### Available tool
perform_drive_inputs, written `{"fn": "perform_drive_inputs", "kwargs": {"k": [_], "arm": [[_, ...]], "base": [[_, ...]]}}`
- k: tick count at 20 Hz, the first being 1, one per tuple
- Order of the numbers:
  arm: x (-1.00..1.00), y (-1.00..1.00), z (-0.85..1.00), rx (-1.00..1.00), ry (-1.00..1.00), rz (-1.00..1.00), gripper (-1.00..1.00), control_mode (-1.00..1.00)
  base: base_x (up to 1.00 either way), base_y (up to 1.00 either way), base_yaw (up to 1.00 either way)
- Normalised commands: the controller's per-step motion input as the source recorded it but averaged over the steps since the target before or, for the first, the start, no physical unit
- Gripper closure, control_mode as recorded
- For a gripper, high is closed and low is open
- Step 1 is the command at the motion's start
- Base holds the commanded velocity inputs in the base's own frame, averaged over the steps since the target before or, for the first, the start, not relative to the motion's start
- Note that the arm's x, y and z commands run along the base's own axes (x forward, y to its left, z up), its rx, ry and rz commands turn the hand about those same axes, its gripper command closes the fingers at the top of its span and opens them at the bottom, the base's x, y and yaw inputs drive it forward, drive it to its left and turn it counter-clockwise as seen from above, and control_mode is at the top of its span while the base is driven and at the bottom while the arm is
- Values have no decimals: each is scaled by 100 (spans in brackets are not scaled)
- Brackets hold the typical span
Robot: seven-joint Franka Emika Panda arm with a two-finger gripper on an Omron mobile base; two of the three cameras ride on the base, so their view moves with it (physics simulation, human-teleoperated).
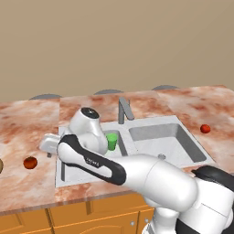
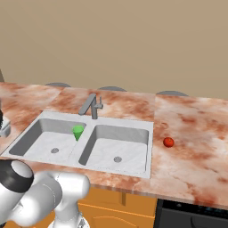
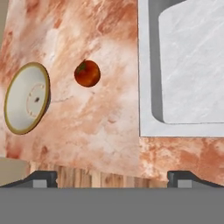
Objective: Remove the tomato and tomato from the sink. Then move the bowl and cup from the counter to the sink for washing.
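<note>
My gripper [image 3: 113, 179] hangs open over the counter [image 1: 27, 123] just left of the sink [image 2: 67, 116], with nothing between its fingers. It shows as the grey hand [image 1: 48, 146] at the end of the arm. Below it on the counter lie the darker tomato [image 3: 87, 73] [image 1: 30, 162] and the tan bowl [image 3: 27, 97], which stands upright to the tomato's left. The brighter tomato [image 1: 205, 129] [image 2: 168, 142] rests on the counter right of the sink. The green cup [image 1: 111, 140] [image 2: 78, 131] stands in the left basin against the divider.
The grey faucet [image 1: 123, 109] [image 2: 92, 106] rises behind the divider between the two basins. The sink's left rim [image 3: 144, 87] runs close to the darker tomato. The counter's front edge with the orange cabinets [image 1: 91, 215] lies just below the hand.
</note>
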Motion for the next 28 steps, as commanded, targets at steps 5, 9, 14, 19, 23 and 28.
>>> {"fn": "perform_drive_inputs", "kwargs": {"k": [5,9,14,19,23,28], "arm": [[-3,23,2,4,0,-11,-100,-100],[0,25,0,8,4,-19,-100,-100],[0,29,1,13,1,-18,-100,-100],[7,23,0,16,10,-6,-100,-100],[9,16,0,10,11,0,-100,-100],[10,14,-1,1,10,0,-100,-100]], "base": [[0,0,0],[0,0,0],[0,0,0],[0,0,0],[0,0,0],[0,0,0]]}}
